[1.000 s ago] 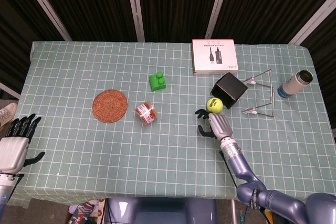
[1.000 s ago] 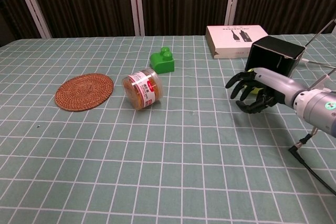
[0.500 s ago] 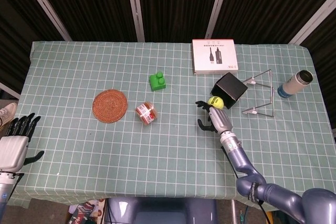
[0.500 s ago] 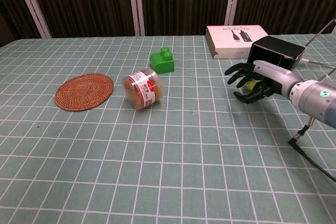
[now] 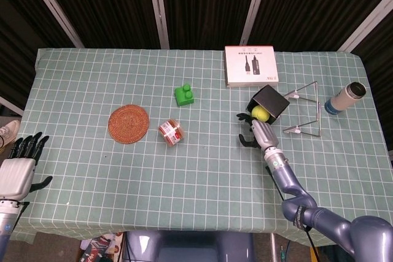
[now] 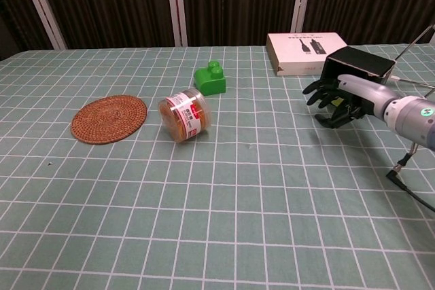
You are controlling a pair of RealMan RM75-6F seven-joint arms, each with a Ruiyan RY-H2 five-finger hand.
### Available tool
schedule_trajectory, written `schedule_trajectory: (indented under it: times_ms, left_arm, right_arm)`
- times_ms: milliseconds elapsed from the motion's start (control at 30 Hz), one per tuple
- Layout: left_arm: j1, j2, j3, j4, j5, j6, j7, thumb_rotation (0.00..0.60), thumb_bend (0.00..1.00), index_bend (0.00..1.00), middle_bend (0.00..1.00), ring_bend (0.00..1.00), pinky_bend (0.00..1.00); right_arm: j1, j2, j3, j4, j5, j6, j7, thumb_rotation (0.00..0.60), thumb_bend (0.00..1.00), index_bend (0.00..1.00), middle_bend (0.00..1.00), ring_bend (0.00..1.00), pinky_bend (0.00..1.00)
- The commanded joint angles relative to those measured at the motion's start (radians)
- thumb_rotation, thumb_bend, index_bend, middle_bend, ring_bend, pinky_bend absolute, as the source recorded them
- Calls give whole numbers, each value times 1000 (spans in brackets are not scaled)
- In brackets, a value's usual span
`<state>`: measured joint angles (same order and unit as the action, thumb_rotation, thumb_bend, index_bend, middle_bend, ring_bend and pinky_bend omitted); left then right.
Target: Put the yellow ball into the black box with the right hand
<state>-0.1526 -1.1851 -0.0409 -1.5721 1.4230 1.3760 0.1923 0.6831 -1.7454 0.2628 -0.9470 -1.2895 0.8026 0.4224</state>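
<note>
Since a second ago, the right hand (image 5: 256, 132) has pushed forward across the table and the yellow ball (image 5: 260, 113) has rolled ahead of it, from open cloth into the mouth of the black box (image 5: 270, 104). The ball now sits at the box's open front, partly inside, with the hand's fingers (image 6: 321, 90) spread just behind it; I cannot tell whether they touch it. The hand grasps nothing, its fingers apart and lightly curved toward the box opening.

A table covered in a green checked cloth (image 5: 92, 90) fills the scene, backed by dark curtains. Near the far edge lies a flat white carton (image 5: 250, 65) printed with a picture of two dark devices. Right of the black box stands a triangular wire frame (image 5: 305, 110), and further right a steel flask (image 5: 346, 97) with a blue band. Toward the left of the table lies a round woven coaster (image 5: 129, 124). Beside it, a small clear jar (image 5: 170, 132) with a red label lies on its side. Beyond the jar sits a green toy brick (image 5: 184, 95).

At the near left corner, off the table edge, the left hand (image 5: 18, 167) hangs with fingers straight and apart, holding nothing. A thin black cable (image 6: 408, 191) trails on the cloth below the right forearm.
</note>
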Motion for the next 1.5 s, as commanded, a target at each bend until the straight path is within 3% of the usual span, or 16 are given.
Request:
schedule_trajectory:
  times_ms: [33,267,433,600,833,1000,1200,1367,1500]
  left_arm:
    - [-1,-1,1,-1,-1,-2,4,600,148,0,0,0,0]
    - [-2,-2,1,-2,-5,-3,8,600,149,0,0,0,0]
    - [-3,-3,1,-2,-5,-4,9,600,149,0,0,0,0]
    - [-3,-2,3,-3,-3,-3,9,600,149,0,0,0,0]
    - [-2,2,9,-7,11,2,3,600,149,0,0,0,0]
    - [6,14,19,-16,40,22,-15,600,149,0,0,0,0]
    - [28,41,41,-35,95,70,-54,600,149,0,0,0,0]
    - [35,56,67,-34,130,71,-82,600,149,0,0,0,0]
    - [30,65,75,-42,114,36,-76,600,149,0,0,0,0]
  right_arm:
    - [2,4,-1,8,-2,2,10,600,505,179,247,217,331]
    - [6,14,-6,35,-6,1,25,600,505,180,247,172,168]
    - [10,25,-17,50,-8,-10,14,600,505,127,170,38,4]
    - [18,43,-38,48,-17,-45,13,600,470,26,46,0,0]
    - [2,73,-60,-1,-30,-28,-8,600,421,0,1,0,0]
    - [-41,130,-80,-128,-34,32,-69,600,412,0,0,0,0]
    - [-136,236,-127,-390,-53,166,-185,600,402,0,0,0,0]
    - [-248,348,-198,-614,-111,336,-302,600,394,0,0,0,0]
    - [-353,431,-273,-721,-187,487,-373,600,388,0,0,0,0]
